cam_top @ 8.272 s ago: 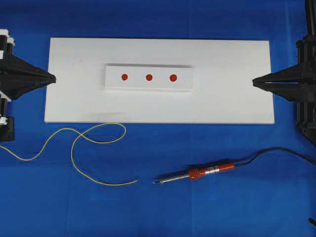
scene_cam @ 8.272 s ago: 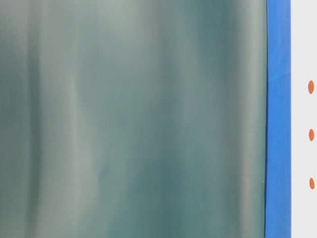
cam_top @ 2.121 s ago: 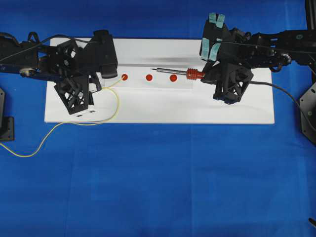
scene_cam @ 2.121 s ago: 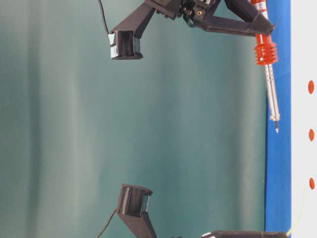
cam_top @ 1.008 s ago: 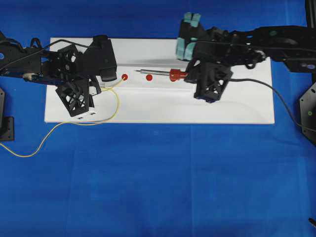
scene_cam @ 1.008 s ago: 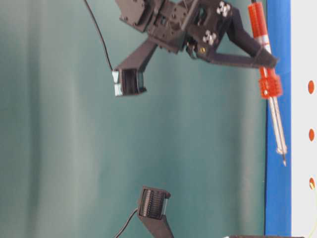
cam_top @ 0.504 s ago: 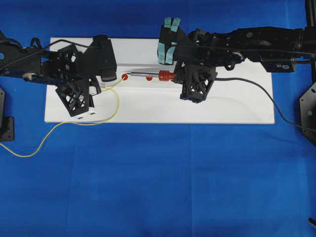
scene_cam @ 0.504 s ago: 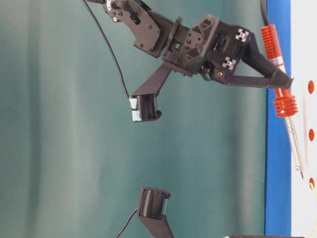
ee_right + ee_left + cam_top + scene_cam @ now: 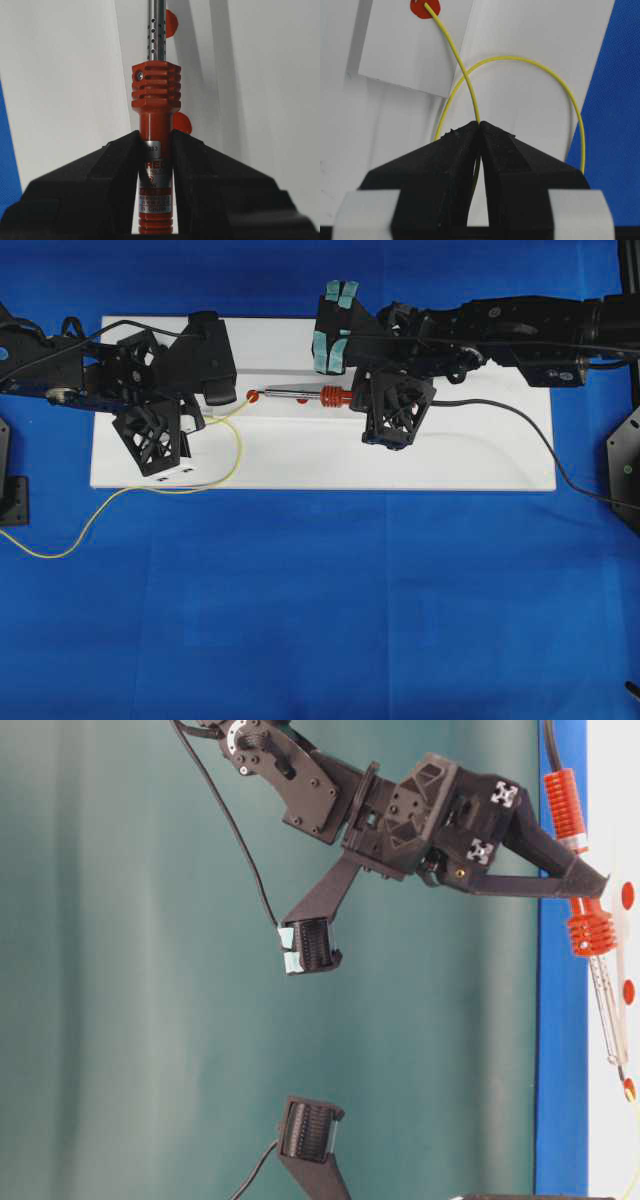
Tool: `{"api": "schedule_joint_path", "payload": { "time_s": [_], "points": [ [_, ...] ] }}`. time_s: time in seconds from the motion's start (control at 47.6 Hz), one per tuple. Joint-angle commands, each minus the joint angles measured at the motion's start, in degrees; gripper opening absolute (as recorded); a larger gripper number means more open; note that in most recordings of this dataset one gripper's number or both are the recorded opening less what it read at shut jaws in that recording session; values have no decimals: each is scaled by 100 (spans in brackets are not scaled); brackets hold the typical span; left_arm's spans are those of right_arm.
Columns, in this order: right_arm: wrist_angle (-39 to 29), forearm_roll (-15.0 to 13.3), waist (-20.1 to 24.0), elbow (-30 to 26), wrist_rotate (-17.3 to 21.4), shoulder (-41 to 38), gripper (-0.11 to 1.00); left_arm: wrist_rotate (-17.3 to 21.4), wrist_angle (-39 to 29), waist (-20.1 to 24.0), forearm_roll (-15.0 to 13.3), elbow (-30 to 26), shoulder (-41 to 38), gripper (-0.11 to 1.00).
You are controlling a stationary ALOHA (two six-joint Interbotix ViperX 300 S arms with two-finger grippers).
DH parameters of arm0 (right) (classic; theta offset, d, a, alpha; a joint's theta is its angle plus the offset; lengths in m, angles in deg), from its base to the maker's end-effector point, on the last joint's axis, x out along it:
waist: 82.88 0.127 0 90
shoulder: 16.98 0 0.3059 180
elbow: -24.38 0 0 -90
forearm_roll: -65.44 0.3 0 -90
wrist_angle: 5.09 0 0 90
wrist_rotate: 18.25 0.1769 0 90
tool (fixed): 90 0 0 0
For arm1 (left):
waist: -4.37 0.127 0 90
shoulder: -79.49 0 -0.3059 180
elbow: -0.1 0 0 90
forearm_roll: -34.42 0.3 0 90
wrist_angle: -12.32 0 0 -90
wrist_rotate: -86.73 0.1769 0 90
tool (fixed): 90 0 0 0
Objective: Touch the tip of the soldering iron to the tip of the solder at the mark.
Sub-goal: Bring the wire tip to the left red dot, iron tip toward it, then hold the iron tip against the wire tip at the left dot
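Solder (image 9: 462,70) pinched in closed left fingers (image 9: 479,125), free end ahead on the leftmost red mark (image 9: 422,8). Soldering iron (image 9: 310,393) clamped in right fingers (image 9: 155,137), slid in leftward, tip now at the mark. Contact looks made, or nearly.

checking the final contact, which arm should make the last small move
Right. Its gripper clamps the red-handled soldering iron, whose silver tip sits just short of the leftmost red mark; the left gripper already holds the thin yellow solder wire on it.
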Motion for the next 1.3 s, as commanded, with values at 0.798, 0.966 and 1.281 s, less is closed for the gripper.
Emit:
{"api": "schedule_joint_path", "payload": {
  "time_s": [0.798, 0.966, 1.281],
  "points": [
    [-70, -9, 35, -193, 0, 53, 6, 9, -9, 26, 9, -149, 70, 3],
    [-70, -9, 35, -193, 0, 53, 6, 9, -18, 26, 9, -149, 70, 3],
    [-62, -9, 35, -193, -9, 53, 6, -9, -18, 26, 9, -141, 70, 3]
  ]
}}
